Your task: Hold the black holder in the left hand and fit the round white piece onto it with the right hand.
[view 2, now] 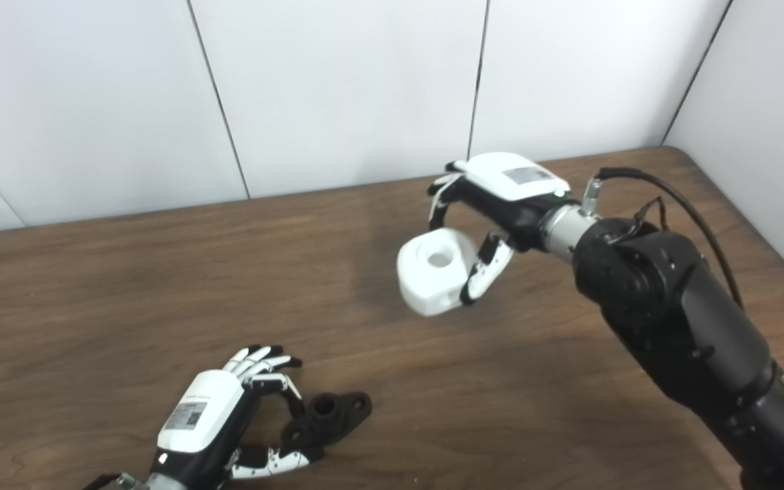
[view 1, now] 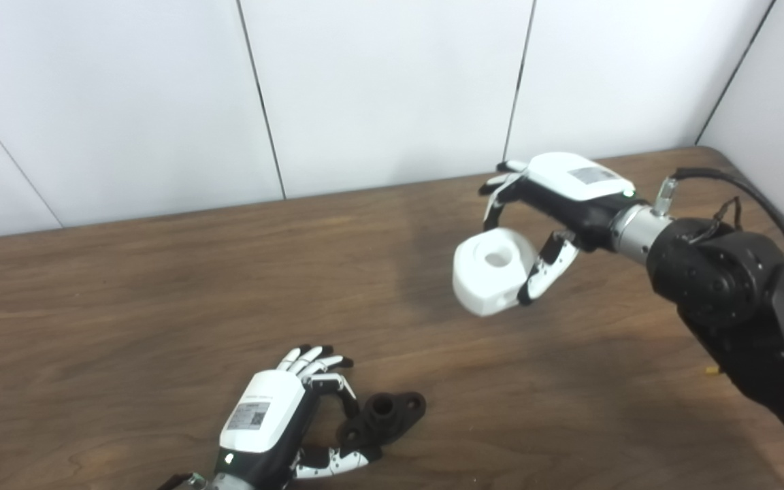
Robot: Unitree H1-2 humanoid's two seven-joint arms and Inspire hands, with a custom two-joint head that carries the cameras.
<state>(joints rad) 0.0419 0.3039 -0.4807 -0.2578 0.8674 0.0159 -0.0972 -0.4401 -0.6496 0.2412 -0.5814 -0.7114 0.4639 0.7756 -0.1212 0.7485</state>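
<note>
The black holder [view 1: 384, 416] lies on the wooden table near the front edge, with a raised ring and a flat lug with a hole. My left hand [view 1: 283, 415] is around its left side, thumb and fingers closed on it, low on the table. My right hand [view 1: 555, 204] is raised above the table at the right and is shut on the round white piece [view 1: 493, 271], which has a hole in its top face. The white piece hangs in the air, well to the right of and beyond the holder. Both also show in the right eye view: holder [view 2: 327, 416], white piece [view 2: 435, 271].
The brown wooden table [view 1: 126, 320] spans the view, with white wall panels [view 1: 378, 88] behind it. The table's right corner sits by the side wall. My right arm [view 1: 739, 299] with its cable crosses the right side.
</note>
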